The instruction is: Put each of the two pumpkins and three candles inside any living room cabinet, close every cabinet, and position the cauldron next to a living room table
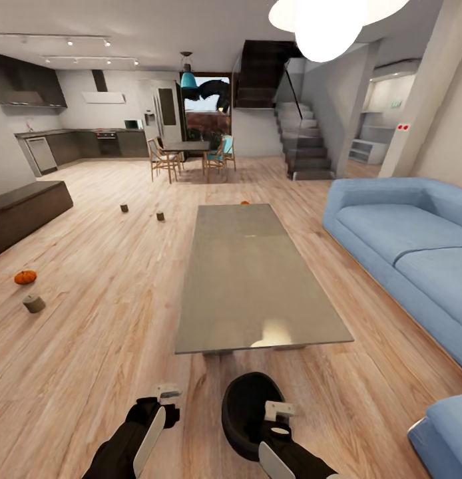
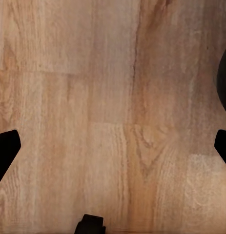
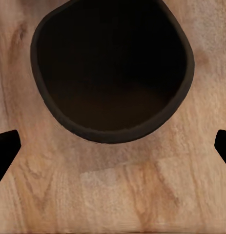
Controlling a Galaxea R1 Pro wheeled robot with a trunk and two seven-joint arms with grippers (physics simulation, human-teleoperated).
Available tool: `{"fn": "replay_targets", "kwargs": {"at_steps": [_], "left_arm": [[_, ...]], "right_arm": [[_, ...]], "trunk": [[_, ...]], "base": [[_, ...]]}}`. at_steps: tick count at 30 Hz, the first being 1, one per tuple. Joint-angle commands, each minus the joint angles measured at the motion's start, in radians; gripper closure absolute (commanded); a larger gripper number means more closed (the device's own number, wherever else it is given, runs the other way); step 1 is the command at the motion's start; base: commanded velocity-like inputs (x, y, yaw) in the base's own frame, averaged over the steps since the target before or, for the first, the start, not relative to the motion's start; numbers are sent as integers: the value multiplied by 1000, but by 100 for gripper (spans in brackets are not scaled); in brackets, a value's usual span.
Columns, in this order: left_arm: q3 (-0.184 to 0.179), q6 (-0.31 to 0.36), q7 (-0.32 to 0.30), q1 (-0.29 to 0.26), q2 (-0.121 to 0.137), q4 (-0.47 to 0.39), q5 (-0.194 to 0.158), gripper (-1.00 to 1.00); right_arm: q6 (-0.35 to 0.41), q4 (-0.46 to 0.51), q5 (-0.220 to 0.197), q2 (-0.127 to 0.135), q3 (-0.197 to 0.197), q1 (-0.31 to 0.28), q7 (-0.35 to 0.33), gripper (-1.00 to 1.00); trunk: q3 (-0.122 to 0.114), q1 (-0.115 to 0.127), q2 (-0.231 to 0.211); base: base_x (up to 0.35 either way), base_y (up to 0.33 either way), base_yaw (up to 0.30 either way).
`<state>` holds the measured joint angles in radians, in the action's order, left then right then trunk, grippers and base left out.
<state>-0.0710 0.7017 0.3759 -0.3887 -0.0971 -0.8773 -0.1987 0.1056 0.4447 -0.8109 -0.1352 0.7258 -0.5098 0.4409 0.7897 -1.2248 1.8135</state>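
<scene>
The black cauldron (image 1: 244, 409) stands on the wood floor just before the near end of the grey coffee table (image 1: 257, 279); the right wrist view looks into its dark mouth (image 3: 113, 68). My right gripper (image 1: 279, 414) (image 3: 113, 146) hovers beside it, open and empty. My left gripper (image 1: 166, 398) (image 2: 113, 146) is open over bare floor. An orange pumpkin (image 1: 25, 277) and a stubby candle (image 1: 34, 303) lie at the left. Two more candles (image 1: 124, 208) (image 1: 160, 215) sit farther off. A small orange shape (image 1: 245, 201) peeks past the table's far edge. The dark-brown cabinet (image 1: 24, 209) is at the left, shut.
A blue sofa (image 1: 404, 239) runs along the right, with another blue seat (image 1: 447, 432) at the lower right corner. A dining table with chairs (image 1: 191, 156), the kitchen units (image 1: 84, 143) and a staircase (image 1: 301, 143) lie beyond.
</scene>
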Motion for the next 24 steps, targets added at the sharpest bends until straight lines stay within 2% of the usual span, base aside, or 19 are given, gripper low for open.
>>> {"fn": "replay_targets", "kwargs": {"at_steps": [1, 24], "left_arm": [[-2, 2, 9, 0, 0, -1, -11, -100], [-3, 2, 9, 0, 0, 0, -11, -100]], "right_arm": [[5, 2, -4, 1, 7, -1, 9, -100], [5, 2, -4, 0, 7, -1, 9, -100]], "trunk": [[1, 0, 0], [1, 0, 0]], "base": [[-208, 186, 275], [-203, 251, 282]]}}
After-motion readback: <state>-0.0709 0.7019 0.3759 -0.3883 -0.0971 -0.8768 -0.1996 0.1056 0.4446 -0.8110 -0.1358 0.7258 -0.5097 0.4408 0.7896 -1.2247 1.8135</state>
